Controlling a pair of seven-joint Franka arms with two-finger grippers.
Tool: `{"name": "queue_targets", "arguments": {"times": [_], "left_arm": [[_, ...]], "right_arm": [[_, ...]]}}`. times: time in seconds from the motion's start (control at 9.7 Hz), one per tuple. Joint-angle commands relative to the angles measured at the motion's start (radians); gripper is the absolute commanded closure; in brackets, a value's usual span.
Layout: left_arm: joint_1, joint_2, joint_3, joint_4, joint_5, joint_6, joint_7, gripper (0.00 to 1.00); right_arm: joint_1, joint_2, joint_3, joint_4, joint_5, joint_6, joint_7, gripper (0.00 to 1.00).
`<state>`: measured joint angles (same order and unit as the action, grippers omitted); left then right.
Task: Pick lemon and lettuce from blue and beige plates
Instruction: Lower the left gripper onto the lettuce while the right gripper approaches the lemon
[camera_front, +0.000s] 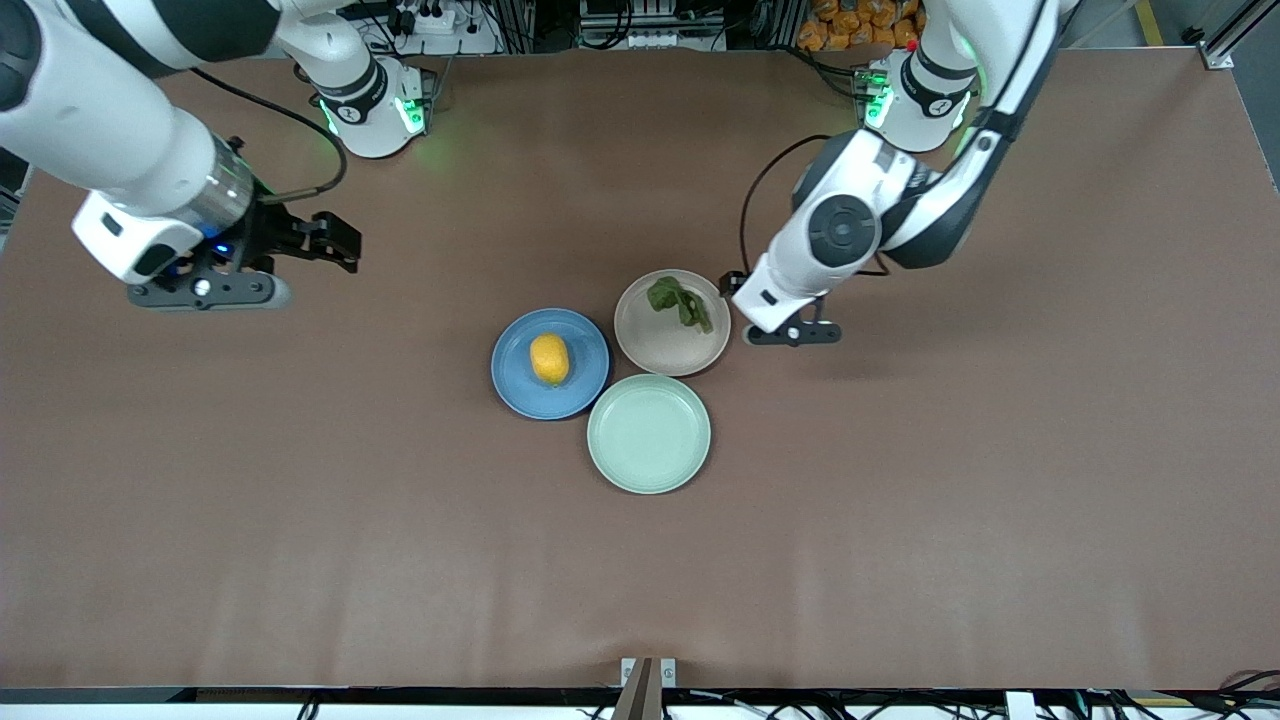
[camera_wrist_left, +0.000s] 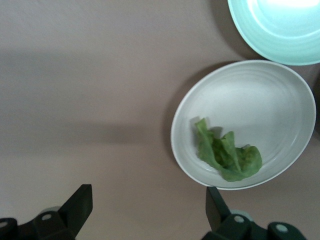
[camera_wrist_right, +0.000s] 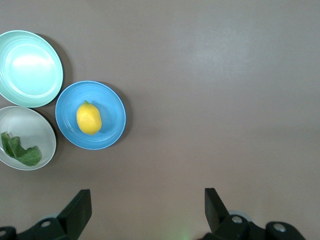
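Fingers of both grippers stand wide apart, empty. Left gripper (camera_front: 745, 312) hangs just beside the beige plate (camera_front: 655, 352) holding the lettuce (camera_front: 680, 302), probably approaching; it must centre, then descend. Right gripper (camera_front: 335, 240) waits at the frame's upper left, well apart from the lemon (camera_front: 549, 358) on the blue plate (camera_front: 515, 385).

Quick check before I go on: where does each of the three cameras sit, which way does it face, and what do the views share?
Front view: high across the table, facing both arm bases; shows the left claw beside the beige plate, the right claw over bare table.
Left wrist view: looks down between open fingers at the lettuce.
Right wrist view: looks down between open fingers at mostly bare table, with the lemon on the blue plate off to the upper left.
All share the beige plate and mint-green plate.
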<state>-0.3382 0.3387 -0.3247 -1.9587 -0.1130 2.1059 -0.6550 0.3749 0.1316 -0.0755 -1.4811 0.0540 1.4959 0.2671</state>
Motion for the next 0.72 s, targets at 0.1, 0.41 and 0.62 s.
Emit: {"name": "queue_targets", "arguments": {"times": [0.1, 0.41, 0.62], "left_arm": [[-0.068, 0.060, 0.001, 0.009, -0.010, 0.095, -0.180, 0.00], [-0.122, 0.114, 0.003, 0.015, -0.010, 0.166, -0.300, 0.00], [-0.133, 0.132, 0.003, 0.018, -0.010, 0.180, -0.308, 0.00]], "right_arm": [[0.064, 0.078, -0.007, 0.010, 0.007, 0.067, 0.079, 0.00], [0.090, 0.117, -0.007, -0.051, 0.009, 0.154, 0.080, 0.00], [0.107, 0.117, -0.007, -0.131, 0.009, 0.252, 0.083, 0.00]]}}
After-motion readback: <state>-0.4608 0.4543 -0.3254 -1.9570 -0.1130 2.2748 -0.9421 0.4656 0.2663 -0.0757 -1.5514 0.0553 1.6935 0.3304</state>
